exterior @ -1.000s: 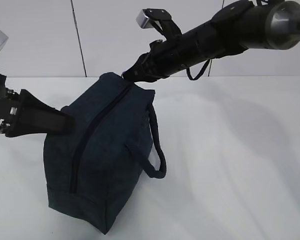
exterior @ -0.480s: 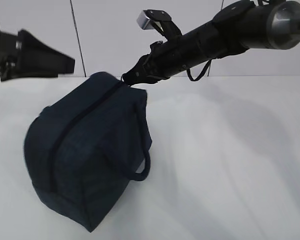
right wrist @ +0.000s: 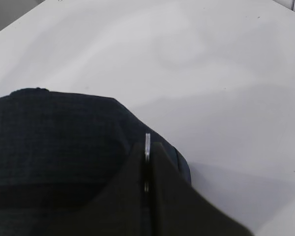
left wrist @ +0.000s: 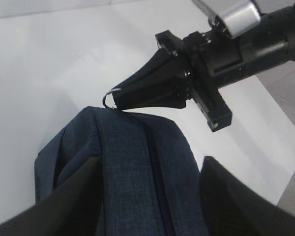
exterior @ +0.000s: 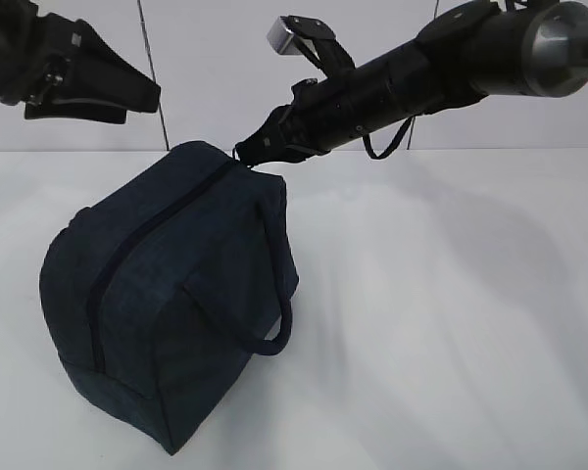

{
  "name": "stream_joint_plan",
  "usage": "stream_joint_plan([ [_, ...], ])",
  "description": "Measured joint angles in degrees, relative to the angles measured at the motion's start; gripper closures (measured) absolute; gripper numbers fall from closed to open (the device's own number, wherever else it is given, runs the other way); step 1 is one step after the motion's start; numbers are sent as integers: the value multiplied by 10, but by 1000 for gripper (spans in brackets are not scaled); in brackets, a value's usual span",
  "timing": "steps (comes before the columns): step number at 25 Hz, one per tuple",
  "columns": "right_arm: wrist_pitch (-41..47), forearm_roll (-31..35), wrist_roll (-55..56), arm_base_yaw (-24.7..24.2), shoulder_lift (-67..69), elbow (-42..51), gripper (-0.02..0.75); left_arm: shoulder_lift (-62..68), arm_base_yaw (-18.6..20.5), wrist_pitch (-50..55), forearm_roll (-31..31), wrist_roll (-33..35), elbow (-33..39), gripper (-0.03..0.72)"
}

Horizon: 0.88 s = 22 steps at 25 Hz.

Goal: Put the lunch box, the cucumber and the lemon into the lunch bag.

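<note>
The dark navy lunch bag (exterior: 176, 294) stands on the white table with its zipper (exterior: 152, 235) closed along the top. My right gripper (exterior: 250, 152) is shut on the metal ring pull (left wrist: 109, 98) at the bag's far top end; the ring shows edge-on between the jaws in the right wrist view (right wrist: 147, 142). My left gripper (exterior: 137, 98) is open and empty, up in the air above and left of the bag. In the left wrist view its fingers (left wrist: 64, 196) stand wide apart on either side of the bag (left wrist: 137, 162). The lunch box, cucumber and lemon are out of view.
A strap handle (exterior: 274, 333) hangs down the bag's right side. The white table (exterior: 451, 323) stretches to the right and front of the bag. A pale wall (exterior: 206, 69) runs behind it.
My left gripper has let go of the bag's left side and risen to the upper left. The bag has swung left and leans more to the left. The right gripper keeps hold of the ring.
</note>
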Motion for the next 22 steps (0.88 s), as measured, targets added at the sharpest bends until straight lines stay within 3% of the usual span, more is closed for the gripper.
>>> stream_joint_plan([
  [11, 1, 4, 0, 0, 0, 0, 730, 129, -10, 78, 76, -86, -143, 235],
  [22, 3, 6, -1, -1, 0, 0, 730, 197, -23, 97, 96, -93, -184, 235],
])
